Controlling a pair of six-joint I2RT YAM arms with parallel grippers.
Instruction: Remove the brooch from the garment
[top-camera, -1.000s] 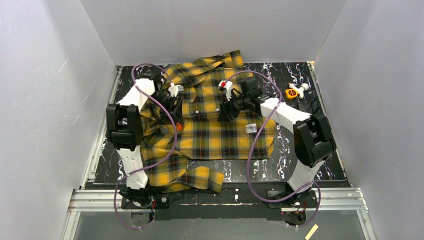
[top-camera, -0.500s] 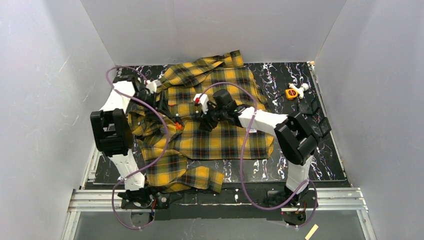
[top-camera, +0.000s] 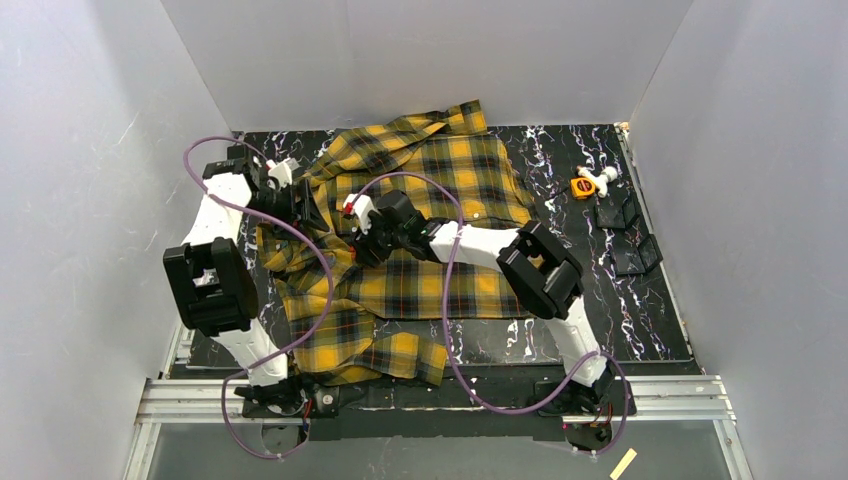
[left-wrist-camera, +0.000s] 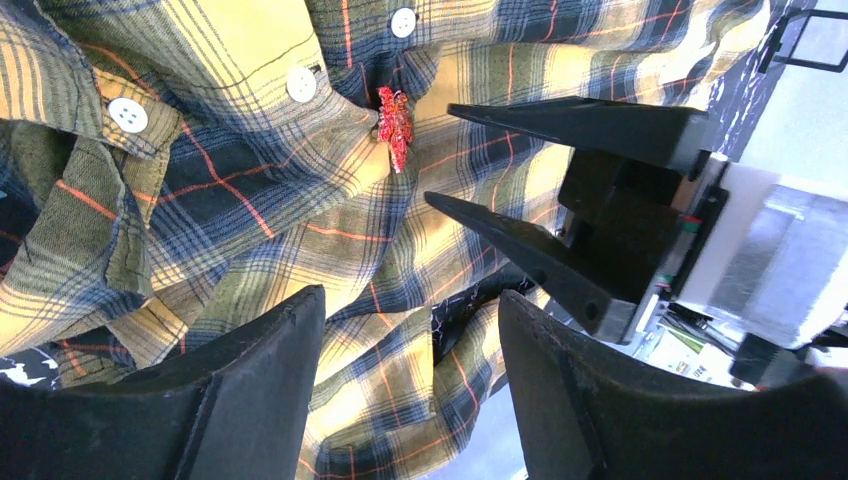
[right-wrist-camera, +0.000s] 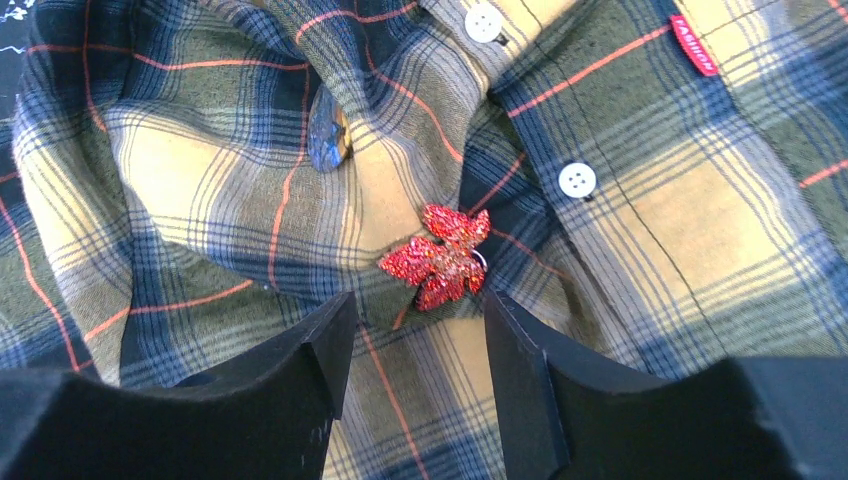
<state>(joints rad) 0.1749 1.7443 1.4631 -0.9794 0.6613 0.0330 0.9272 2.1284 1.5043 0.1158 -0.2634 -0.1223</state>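
The red sparkly leaf-shaped brooch (right-wrist-camera: 437, 258) is ringed by raised folds of the yellow-and-black checked shirt (right-wrist-camera: 650, 220), and a white button (right-wrist-camera: 577, 179) is found near it. The gap between the fingers of the right claw (right-wrist-camera: 415, 300) is left free, with the brooch right at their tips. The room in front of the left claw (left-wrist-camera: 410, 300) is partly taken up by those same black fingers. Bare black marble surface (top-camera: 590, 290) is seen right of the shirt.
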